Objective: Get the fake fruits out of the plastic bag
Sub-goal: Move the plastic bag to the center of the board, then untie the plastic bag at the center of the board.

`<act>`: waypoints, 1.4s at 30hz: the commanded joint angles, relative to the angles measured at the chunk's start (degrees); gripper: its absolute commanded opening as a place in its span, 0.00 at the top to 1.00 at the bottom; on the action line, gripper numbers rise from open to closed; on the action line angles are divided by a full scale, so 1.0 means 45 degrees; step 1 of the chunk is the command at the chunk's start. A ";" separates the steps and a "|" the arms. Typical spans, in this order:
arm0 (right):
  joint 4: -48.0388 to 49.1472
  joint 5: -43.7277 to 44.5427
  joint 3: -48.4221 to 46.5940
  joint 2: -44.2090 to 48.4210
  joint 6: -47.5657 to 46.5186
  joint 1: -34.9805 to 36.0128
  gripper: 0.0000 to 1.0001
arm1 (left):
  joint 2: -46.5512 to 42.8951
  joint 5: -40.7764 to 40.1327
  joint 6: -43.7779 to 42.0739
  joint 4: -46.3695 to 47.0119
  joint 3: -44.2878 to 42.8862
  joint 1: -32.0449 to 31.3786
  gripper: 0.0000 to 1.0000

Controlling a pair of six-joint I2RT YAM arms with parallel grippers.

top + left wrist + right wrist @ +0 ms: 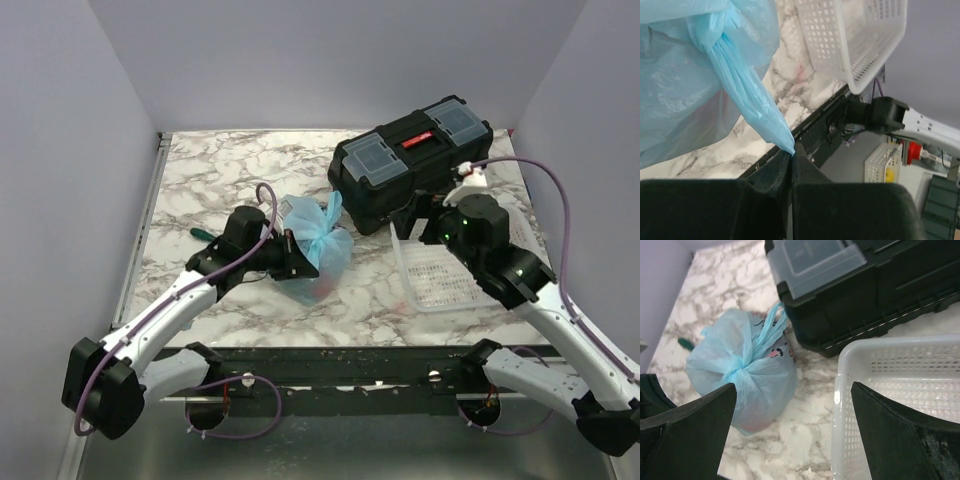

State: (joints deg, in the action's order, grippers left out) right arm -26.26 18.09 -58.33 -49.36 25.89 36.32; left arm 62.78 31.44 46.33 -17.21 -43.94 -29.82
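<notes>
The light-blue plastic bag (322, 243) sits tied shut on the marble table, left of centre. It also shows in the left wrist view (695, 85) and the right wrist view (747, 375). The fake fruits are hidden inside; only a reddish tint (752, 421) shows through the bag's bottom. My left gripper (292, 256) is at the bag's left side, shut on a twisted fold of the bag (791, 154). My right gripper (425, 222) is open and empty, held above the table between the bag and the basket (792, 386).
A black toolbox (410, 160) stands at the back right, close behind the bag. A white mesh basket (440, 275) lies at the right, in front of the toolbox, and also shows in the right wrist view (900, 405). A small green object (203, 234) lies at the left.
</notes>
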 commanded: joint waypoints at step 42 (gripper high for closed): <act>0.6210 -0.4534 0.4512 -0.2945 0.3242 0.2926 0.18 | 0.5406 -0.6511 -0.6698 -0.6330 -0.8755 -0.1579 0.37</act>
State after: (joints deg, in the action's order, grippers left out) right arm -4.12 -6.81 -39.77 -63.42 39.44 49.45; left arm 86.48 6.74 19.03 -42.61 -84.40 -35.27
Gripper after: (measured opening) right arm 0.830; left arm 0.630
